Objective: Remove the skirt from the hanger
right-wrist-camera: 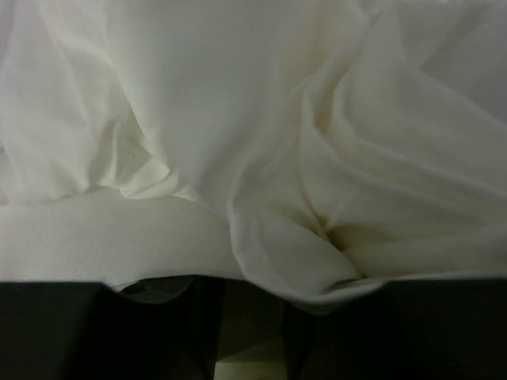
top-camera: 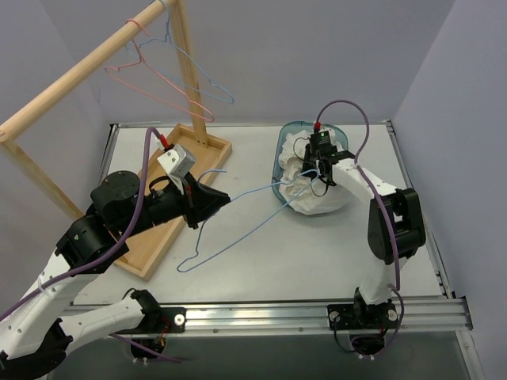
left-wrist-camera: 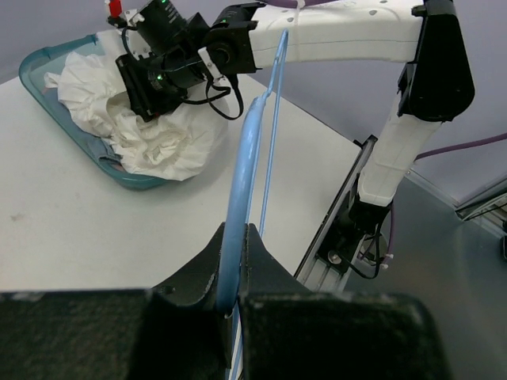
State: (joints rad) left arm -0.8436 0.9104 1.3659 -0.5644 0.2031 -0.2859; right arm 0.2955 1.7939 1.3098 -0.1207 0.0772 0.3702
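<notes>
Two arms in play, reading the top view left to right. Spotted a wooden rack (top-camera: 71,77) in the upper left, out of the action, and a wooden tray (top-camera: 158,237) below it along the left side of the table.

Just right of the tray: left gripper (top-camera: 214,199) clamped tight on the blue hanger (left-wrist-camera: 242,174). Wire pinched flat between both fingers in the left wrist view, no gap showing. Hanger stretched from lower centre up and right toward the teal basket (left-wrist-camera: 33,67) in the upper middle.

Found the white skirt (top-camera: 321,204) bunched up in that basket, spilling over the near rim toward the table. Right gripper (top-camera: 321,168) buried nose-down in the top of the pile. Couldn't tell wide or pinched from any view, with the right wrist view filled by white folds over dark finger bases. Far tip of the hanger in the air, clear of the cloth.

Looked like the pulling-apart step was already done. Figured the next move called for a steady left hold, a proper bite on the fabric, then settling the cloth in the basket.
</notes>
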